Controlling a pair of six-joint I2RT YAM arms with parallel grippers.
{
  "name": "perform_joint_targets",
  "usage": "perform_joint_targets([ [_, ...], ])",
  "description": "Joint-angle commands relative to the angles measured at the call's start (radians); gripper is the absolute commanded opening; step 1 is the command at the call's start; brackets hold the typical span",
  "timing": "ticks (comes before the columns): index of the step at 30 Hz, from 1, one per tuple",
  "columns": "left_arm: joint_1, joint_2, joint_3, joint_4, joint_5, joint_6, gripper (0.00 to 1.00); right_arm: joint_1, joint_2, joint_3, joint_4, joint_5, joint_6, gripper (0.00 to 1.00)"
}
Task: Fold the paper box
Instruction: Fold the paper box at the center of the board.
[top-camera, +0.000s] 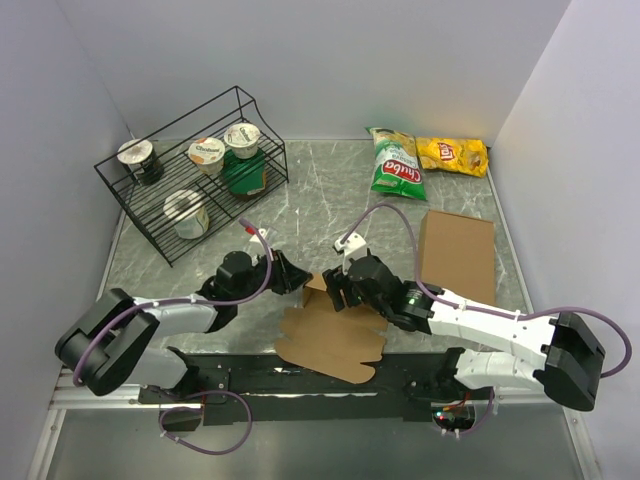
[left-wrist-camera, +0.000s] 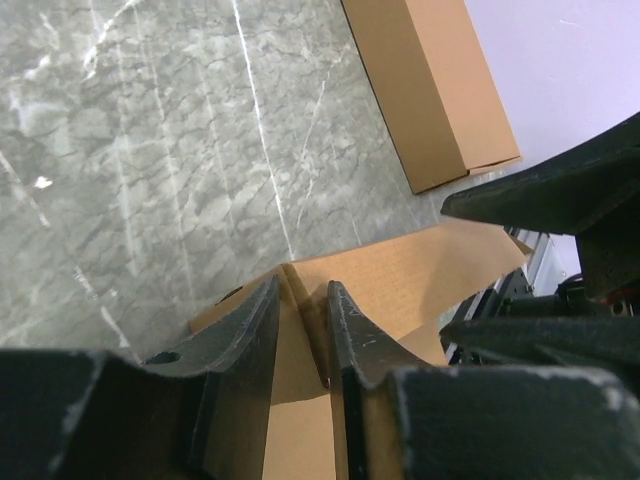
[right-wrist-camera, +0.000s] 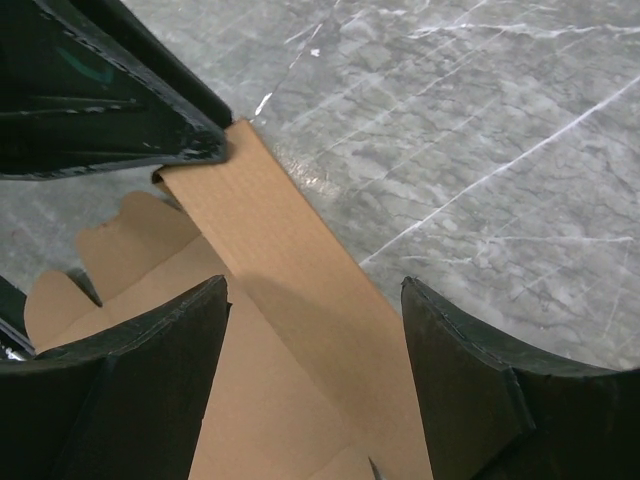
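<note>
Mid-frame, a flap of the paper box (top-camera: 330, 342) is pinched by the left gripper (left-wrist-camera: 303, 295). The right gripper (right-wrist-camera: 312, 300) is spread wide astride it; creasing seems due next.

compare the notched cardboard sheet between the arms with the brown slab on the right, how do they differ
The paper box has notched, tabbed edges; the slab is a plain straight-edged rectangle. The paper box has one flap raised, pinched in the left tool, with the open right tool astride it; the slab lies flat, untouched. Both are brown cardboard.
</note>
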Motion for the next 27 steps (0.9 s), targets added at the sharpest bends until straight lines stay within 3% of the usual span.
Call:
perform_joint_targets([
  [1, -0.050, 0.075, -0.042, -0.243, -0.112, 0.055, 0.27, -0.004, 0.011, 0.015, 0.035, -0.012, -0.015, 0.76],
  [9, -0.077, 0.058, -0.060, -0.294, -0.224, 0.064, 0.20, -0.004, 0.002, -0.002, 0.037, 0.011, -0.008, 0.75],
  [20, -0.192, 0.077, -0.069, -0.308, -0.336, 0.072, 0.20, -0.001, 0.013, -0.033, 0.054, 0.006, -0.028, 0.66],
  [23, -0.192, 0.035, -0.056, -0.352, -0.344, 0.053, 0.23, -0.001, 0.021, -0.041, 0.055, 0.011, -0.028, 0.63],
  [27, -0.192, -0.064, -0.025, -0.418, -0.349, 0.033, 0.41, -0.001, 0.039, -0.047, 0.055, 0.011, -0.015, 0.59],
])
